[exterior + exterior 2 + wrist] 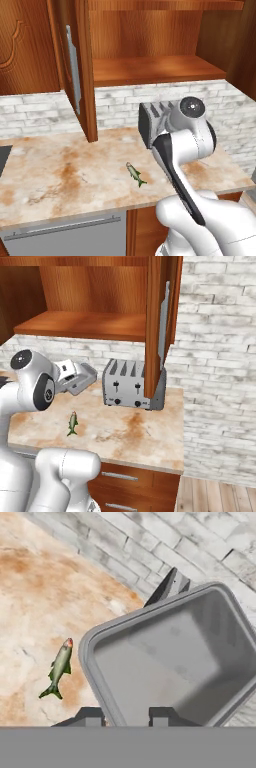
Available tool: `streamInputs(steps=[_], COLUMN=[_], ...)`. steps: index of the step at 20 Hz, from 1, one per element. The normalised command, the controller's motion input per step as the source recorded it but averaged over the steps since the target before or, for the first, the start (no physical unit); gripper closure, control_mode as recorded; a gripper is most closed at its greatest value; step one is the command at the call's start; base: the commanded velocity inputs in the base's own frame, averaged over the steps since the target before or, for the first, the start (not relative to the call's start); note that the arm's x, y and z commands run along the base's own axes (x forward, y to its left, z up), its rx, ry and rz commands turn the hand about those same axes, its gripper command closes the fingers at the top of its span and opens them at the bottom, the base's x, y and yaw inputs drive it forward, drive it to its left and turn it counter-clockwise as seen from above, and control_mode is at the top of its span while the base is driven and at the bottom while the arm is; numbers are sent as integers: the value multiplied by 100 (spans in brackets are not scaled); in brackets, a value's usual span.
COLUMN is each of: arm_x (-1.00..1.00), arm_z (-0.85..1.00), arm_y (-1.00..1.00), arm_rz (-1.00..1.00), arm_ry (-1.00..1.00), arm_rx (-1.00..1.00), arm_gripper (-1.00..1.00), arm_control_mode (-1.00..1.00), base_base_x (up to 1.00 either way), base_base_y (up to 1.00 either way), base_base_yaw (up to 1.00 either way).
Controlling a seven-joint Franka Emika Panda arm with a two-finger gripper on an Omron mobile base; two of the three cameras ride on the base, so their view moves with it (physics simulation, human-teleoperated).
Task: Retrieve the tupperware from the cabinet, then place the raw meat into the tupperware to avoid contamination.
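Note:
The tupperware [170, 657] is a grey open box, tilted, and it hangs over the counter in front of the toaster. My gripper [125, 716] is shut on its near rim, one fingertip on each side of the wall. In the right base view the tupperware [81, 379] sits at the end of my hand, above the counter's back left. The raw meat, a tiny grey-green fish [135, 174] [73, 423] [59, 668], lies flat on the marble counter just beside and below the box. The cabinet [155, 67] [85, 323] stands open, its shelf bare.
A silver toaster [132, 385] [152, 120] stands against the brick wall behind the box. The open cabinet doors [75, 65] [157, 326] hang out over the counter. A grey appliance front [65, 237] sits below the counter edge. The counter ends at the right [176, 456].

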Motion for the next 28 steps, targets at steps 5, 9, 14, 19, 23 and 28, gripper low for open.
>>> streamInputs(steps=[5,9,14,19,23,28], arm_x=[8,14,23,27,19,1], arm_z=[-50,-50,-51,-50,-48,-43], arm_y=[-19,-16,-10,-1,0,0], arm_rz=[0,0,1,1,2,1], arm_ry=[6,5,5,6,7,7], arm_rx=[0,-1,-2,-3,-2,-1], arm_gripper=[100,100,100,100,100,100], arm_control_mode=[-100,-100,-100,-100,-100,-100], base_base_x=[0,0,0,0,0,0], base_base_y=[0,0,0,0,0,0], base_base_yaw=[0,0,0,0,0,0])
